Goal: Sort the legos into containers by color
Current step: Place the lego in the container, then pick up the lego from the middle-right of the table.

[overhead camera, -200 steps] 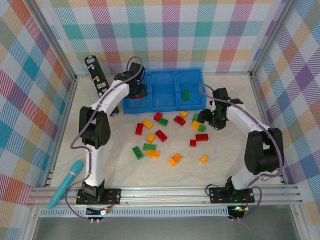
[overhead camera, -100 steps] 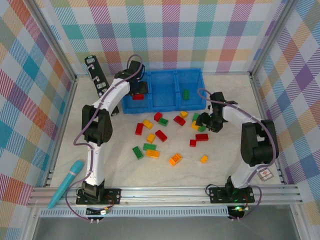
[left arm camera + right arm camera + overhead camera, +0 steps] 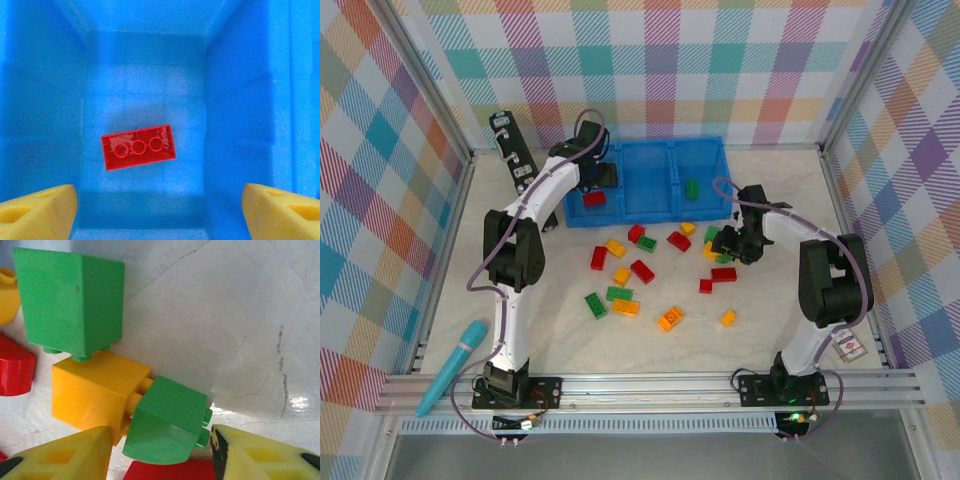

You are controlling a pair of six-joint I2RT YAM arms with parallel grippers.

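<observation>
The blue bin (image 3: 650,218) stands at the back of the table. My left gripper (image 3: 600,178) hangs open over its left compartment, yellow fingers (image 3: 40,212) wide apart. A red brick (image 3: 138,147) lies underside-up on that compartment's floor (image 3: 593,198), free of the fingers. A green brick (image 3: 691,189) lies in the right compartment. My right gripper (image 3: 730,248) is low at the table, open, straddling a small green brick (image 3: 167,420) that sits against a yellow brick (image 3: 95,390). Several red, yellow and green bricks (image 3: 640,270) are scattered on the table.
A taller green brick (image 3: 70,300) and red bricks (image 3: 15,370) crowd the right gripper's spot. A black upright panel (image 3: 513,150) stands left of the bin. A teal pen-like tool (image 3: 453,365) lies at the front left. A small card (image 3: 847,347) lies by the right arm.
The red brick has left the left gripper and now lies on the left compartment's floor. The right gripper has moved down onto the green brick.
</observation>
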